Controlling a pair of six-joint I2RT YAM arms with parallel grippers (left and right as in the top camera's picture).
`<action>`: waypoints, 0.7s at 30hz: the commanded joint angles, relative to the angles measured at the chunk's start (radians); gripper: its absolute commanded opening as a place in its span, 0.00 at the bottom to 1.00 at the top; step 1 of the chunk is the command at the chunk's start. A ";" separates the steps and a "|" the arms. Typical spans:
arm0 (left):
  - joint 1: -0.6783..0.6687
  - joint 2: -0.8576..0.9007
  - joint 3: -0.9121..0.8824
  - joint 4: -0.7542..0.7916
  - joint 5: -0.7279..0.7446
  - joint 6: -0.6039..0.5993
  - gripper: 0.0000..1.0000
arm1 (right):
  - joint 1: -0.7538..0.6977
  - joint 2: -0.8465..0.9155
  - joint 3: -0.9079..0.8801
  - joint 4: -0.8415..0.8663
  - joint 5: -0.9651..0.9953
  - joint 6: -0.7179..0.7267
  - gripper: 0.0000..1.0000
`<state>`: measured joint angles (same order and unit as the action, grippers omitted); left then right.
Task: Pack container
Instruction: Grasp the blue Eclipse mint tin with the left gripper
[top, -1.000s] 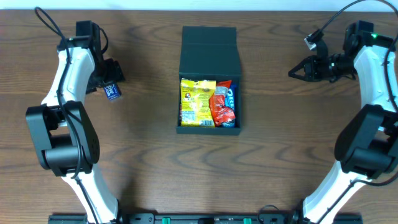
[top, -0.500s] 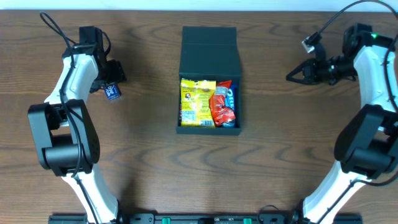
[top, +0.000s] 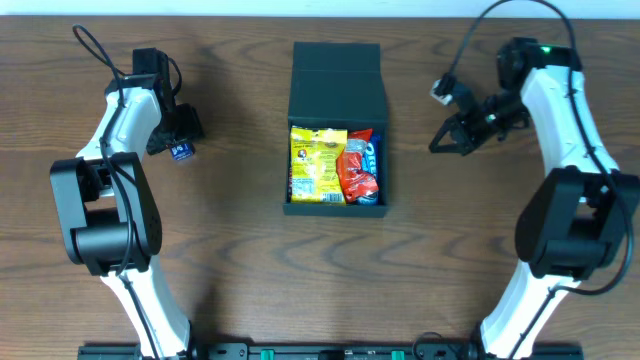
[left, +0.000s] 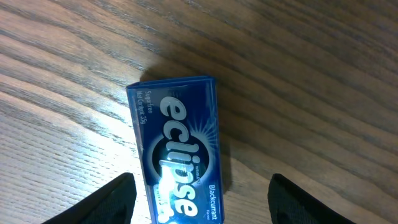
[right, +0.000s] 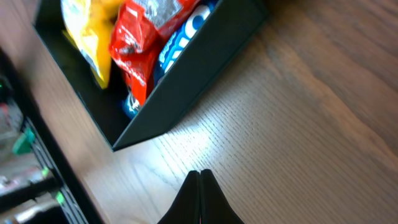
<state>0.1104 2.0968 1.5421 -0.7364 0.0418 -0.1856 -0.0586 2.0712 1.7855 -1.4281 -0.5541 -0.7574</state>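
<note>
Container sits mid-table, its flap lid laid back toward the far edge, with a yellow packet, a red packet and a blue packet inside. Well off to its left lies a blue Eclipse tin. The left gripper hangs over it, jaws spread, one finger on each side. To my eye the tin lies skewed and off-centre between them, so squaring the wrist before closing would serve best. The right gripper, jaws pressed together and empty, moves left toward the container's right wall.
</note>
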 joint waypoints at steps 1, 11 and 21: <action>0.002 0.022 -0.009 -0.005 -0.036 0.007 0.69 | 0.042 -0.004 0.019 0.003 0.069 -0.029 0.01; 0.003 0.047 -0.009 0.010 -0.075 0.029 0.66 | 0.080 -0.004 0.019 0.007 0.068 -0.025 0.01; 0.005 0.076 -0.009 0.016 -0.075 0.032 0.44 | 0.079 -0.004 0.019 0.007 0.068 -0.006 0.01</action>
<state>0.1104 2.1529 1.5414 -0.7197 -0.0151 -0.1581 0.0147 2.0712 1.7855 -1.4208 -0.4847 -0.7673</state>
